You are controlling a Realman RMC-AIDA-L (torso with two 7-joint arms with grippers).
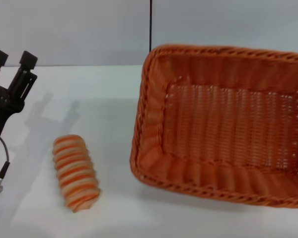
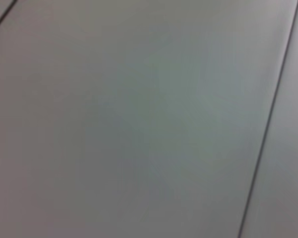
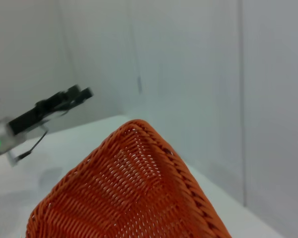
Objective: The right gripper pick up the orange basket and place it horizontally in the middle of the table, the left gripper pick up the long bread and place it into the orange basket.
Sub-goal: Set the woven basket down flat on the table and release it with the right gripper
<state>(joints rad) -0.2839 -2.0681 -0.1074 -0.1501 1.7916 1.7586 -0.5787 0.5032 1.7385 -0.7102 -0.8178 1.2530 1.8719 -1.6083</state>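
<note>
Orange basket (image 1: 223,129) tilted up off table (image 1: 109,129): light, stiff weave, grip rim. Long bread (image 1: 75,172) soft, grab mid-length. Left hand (image 1: 13,60) fingers apart, empty; right hand unseen, can't tell

No readable text, label or number shows anywhere, as far as the views allow.

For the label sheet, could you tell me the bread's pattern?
Tan and orange crosswise stripes on the bread, clearest in the head view.
</note>
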